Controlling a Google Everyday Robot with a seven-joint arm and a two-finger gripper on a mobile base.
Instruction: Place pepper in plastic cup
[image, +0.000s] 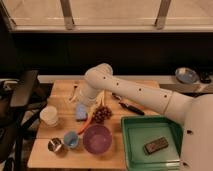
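Observation:
The pepper (85, 125) is a slim orange-red strip lying on the wooden table (60, 95), between a blue sponge (81, 112) and the purple bowl (97, 139). The small light-blue plastic cup (71, 139) stands upright just left of the bowl, below the pepper's lower tip. My gripper (90, 102) is at the end of the white arm (135, 92), well clear of the table, in view just above the sponge and a little above and left of the pepper. It is mostly hidden by the wrist.
A shiny metal cup (55, 145) and a whitish tumbler (49, 115) stand left of the blue cup. Dark grapes (102, 114) lie by the wrist. A green tray (145, 127) holds a dark block (156, 145). A black-handled tool (129, 107) lies behind it.

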